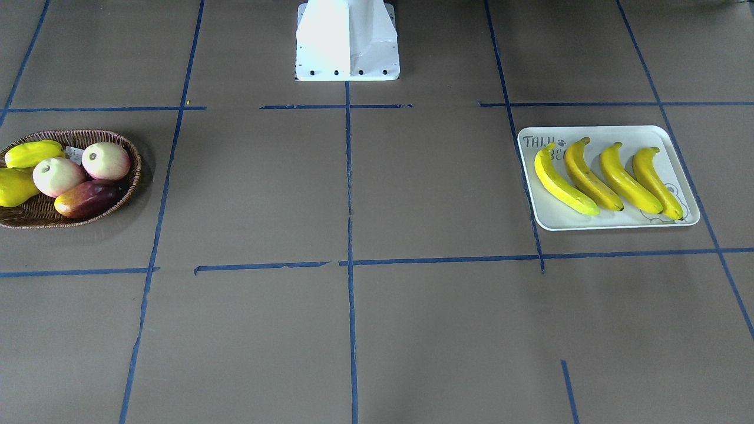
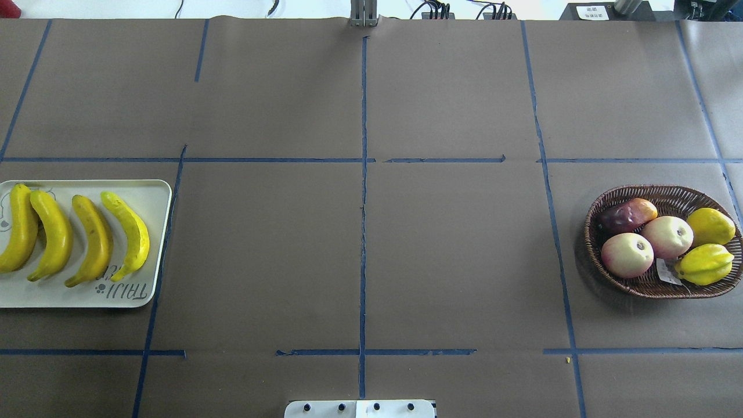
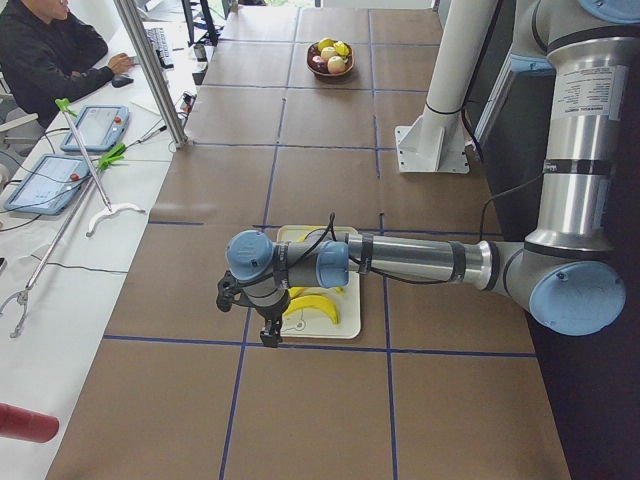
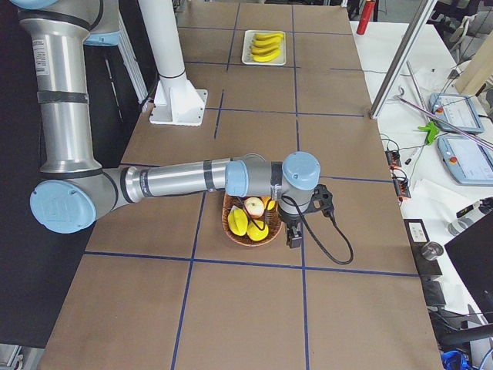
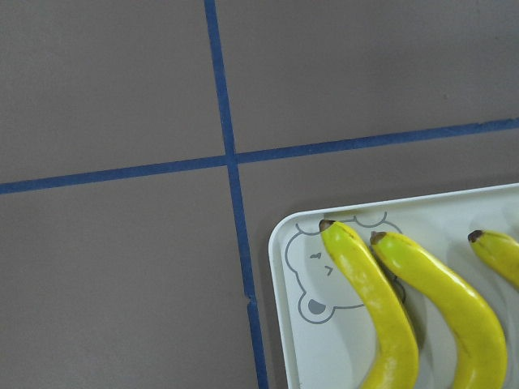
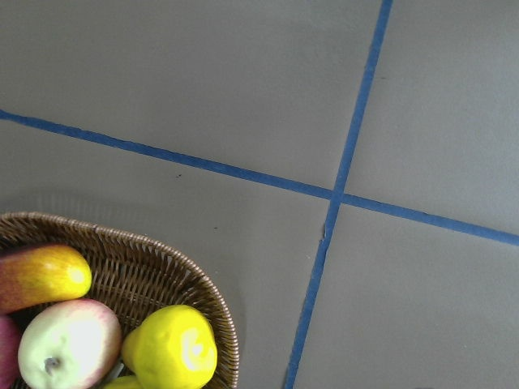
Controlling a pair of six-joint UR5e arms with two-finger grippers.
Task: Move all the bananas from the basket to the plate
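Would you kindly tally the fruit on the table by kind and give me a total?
Long curved glossy yellow bananas, on the white tray: 4
Round pink-white apples, in the brown wicker basket: 2
Plump yellow fruits, same basket: 2
Red-purple mango-shaped fruit, same basket: 1
Total: 9 fruits

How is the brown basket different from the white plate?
The basket is brown, woven and oval; the plate is white, smooth and rectangular with rounded corners. The basket holds apples and other plump fruits; the plate holds four bananas. The plate has a bear drawing; the basket has none. Both sit on the table.
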